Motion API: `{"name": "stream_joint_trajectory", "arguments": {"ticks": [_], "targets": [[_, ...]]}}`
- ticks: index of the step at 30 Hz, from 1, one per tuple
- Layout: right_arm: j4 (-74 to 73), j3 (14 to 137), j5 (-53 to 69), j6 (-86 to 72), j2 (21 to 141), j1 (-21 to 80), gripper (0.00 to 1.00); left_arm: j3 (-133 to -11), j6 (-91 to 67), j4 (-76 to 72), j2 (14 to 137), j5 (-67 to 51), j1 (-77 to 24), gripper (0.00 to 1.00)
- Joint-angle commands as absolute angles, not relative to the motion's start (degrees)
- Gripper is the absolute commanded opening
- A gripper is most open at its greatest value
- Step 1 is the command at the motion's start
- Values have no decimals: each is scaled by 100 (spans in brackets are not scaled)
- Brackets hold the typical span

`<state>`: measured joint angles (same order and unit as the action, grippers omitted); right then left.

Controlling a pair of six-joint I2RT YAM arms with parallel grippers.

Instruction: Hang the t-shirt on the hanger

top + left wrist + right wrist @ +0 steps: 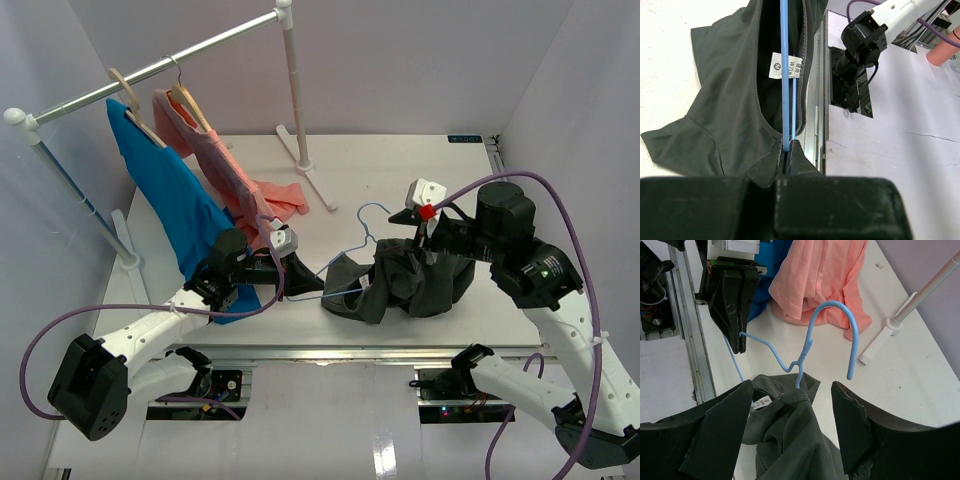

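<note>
White table [400, 170]: left jaws pinch hanger [784, 50], its hook [856, 340] unseen from that wrist; right jaws spread.

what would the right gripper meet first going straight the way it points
Probably the t-shirt collar bunched between the open jaws of the right gripper, hanger neck just beyond; depth unclear.

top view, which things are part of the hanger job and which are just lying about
In the job: t-shirt, light-blue hanger, left gripper shut on that hanger, right gripper open over the t-shirt.
Just about: blue garment, pink garment, wooden hangers, rack.
</note>
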<state>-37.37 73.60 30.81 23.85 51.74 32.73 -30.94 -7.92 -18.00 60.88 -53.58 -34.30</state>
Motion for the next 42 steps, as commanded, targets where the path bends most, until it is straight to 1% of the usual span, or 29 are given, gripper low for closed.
{"name": "stream_joint_trajectory", "arguments": {"ticks": [1, 11, 15, 17, 19, 21, 23, 25, 26, 27, 29, 31, 32, 33, 35, 36, 37, 38, 39, 42], "targets": [[-3941, 7379, 3323, 2558, 5452, 3291, 70, -3278, -717, -1983, 6006, -5472, -3445, 0], [-4017, 7375, 3173, 2608, 5806, 3287, 70, -3331, -722, -1991, 5880, -5644, -3445, 0], [-4061, 7339, 3296, 2610, 5933, 3305, 68, -3349, -765, -2091, 5862, -5686, -3445, 0], [-4140, 7326, 3331, 2619, 6005, 3327, 66, -3391, -780, -2083, 5829, -5669, -3445, 0], [-4224, 7385, 3304, 2681, 6039, 3359, 61, -3456, -810, -2069, 5800, -5655, -3445, 0], [-4271, 7439, 3346, 2737, 6047, 3375, 47, -3535, -830, -2061, 5796, -5669, -3445, 0], [-4364, 7516, 3492, 2751, 6043, 3375, 37, -3638, -854, -2059, 5806, -5695, -3445, 0], [-4392, 7545, 3486, 2700, 6006, 3375, 32, -3741, -940, -2100, 5814, -5651, -3445, 0], [-4392, 7560, 3447, 2674, 5984, 3375, 27, -3820, -1021, -2144, 5828, -5639, -3445, 0], [-4387, 7580, 3395, 2658, 5964, 3375, 19, -3923, -1135, -2216, 5849, -5649, -3445, 0], [-4269, 7612, 3363, 2579, 5870, 3375, 10, -4124, -1420, -2410, 5888, -5459, -3445, 0], [-4126, 7641, 3240, 2364, 5783, 3375, 8, -4341, -1660, -2384, 5946, -5142, -3445, 4], [-4048, 7652, 3179, 2247, 5742, 3375, 8, -4451, -1773, -2299, 5977, -4938, -3445, 12], [-3969, 7662, 3129, 2138, 5702, 3375, 8, -4560, -1887, -2190, 6006, -4715, -3445, 24], [-3809, 7677, 2948, 1886, 5616, 3375, 8, -4725, -2013, -1886, 6071, -4245, -3445, 43], [-3742, 7683, 2844, 1773, 5583, 3375, 8, -4815, -2066, -1721, 6092, -3989, -3445, 50], [-3692, 7688, 2727, 1678, 5565, 3375, 8, -4918, -2111, -1546, 6097, -3706, -3445, 55], [-3669, 7690, 2588, 1581, 5548, 3375, 8, -4990, -2129, -1340, 6100, -3379, -3445, 58], [-3662, 7676, 2438, 1484, 5528, 3375, 8, -5033, -2120, -1103, 6101, -3048, -3444, 58], [-3499, 7523, 2100, 1312, 5442, 3375, 8, -5253, -2156, -602, 6147, -2542, -3437, 60]]}}
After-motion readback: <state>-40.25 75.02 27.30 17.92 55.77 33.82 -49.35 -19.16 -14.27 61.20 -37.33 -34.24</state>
